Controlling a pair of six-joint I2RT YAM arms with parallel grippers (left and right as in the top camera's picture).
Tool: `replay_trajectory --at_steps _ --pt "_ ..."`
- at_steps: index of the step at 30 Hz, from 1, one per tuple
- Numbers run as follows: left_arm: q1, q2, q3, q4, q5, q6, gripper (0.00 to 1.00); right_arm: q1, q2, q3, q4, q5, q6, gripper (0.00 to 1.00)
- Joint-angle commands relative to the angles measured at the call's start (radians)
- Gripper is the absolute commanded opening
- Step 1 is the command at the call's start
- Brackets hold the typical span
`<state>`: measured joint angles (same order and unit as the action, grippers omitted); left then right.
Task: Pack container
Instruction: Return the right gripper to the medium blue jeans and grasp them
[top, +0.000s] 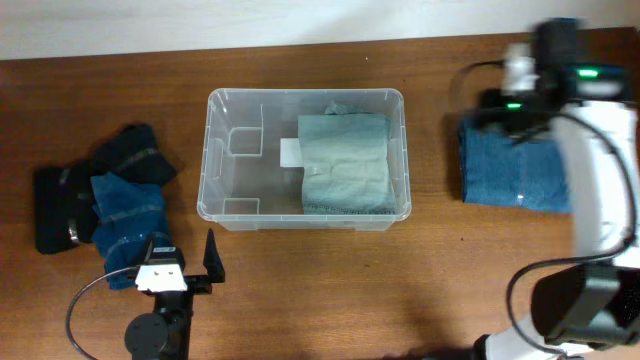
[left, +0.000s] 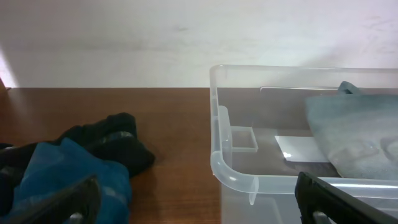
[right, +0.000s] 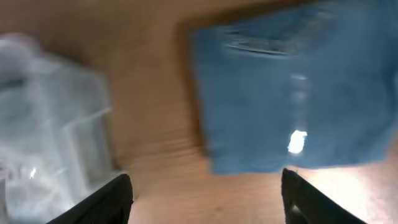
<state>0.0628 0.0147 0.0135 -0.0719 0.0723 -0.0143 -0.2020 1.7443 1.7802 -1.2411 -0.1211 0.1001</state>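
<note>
Only one pale denim garment lay in the container (top: 305, 93); left gripper (top: 186, 258) and right gripper (right: 206, 196) gaped empty, blue denim (top: 510, 175) and dark cloths (top: 125, 205) outside.

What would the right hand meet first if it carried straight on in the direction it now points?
Probably the folded blue cloth on the brown wooden table, near its edge; the open right hand points down at it. Blur leaves depth unclear, so bare wood is possible.
</note>
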Motion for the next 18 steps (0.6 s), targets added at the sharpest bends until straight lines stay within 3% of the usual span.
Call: replay_trajectory --at_steps 1,8,18 --pt "-0.004 -0.01 -0.005 -0.004 -0.001 0.019 0.99 -0.203 0.009 -0.043 0.026 -0.095 0.035 0.71" --pt "-0.004 -0.01 -0.005 -0.004 -0.001 0.019 0.99 -0.459 0.08 -0.162 0.222 -0.273 -0.188 0.76" --pt "-0.004 -0.01 -0.005 -0.004 -0.001 0.019 1.0 -0.548 0.316 -0.176 0.335 -0.335 -0.404 0.75"
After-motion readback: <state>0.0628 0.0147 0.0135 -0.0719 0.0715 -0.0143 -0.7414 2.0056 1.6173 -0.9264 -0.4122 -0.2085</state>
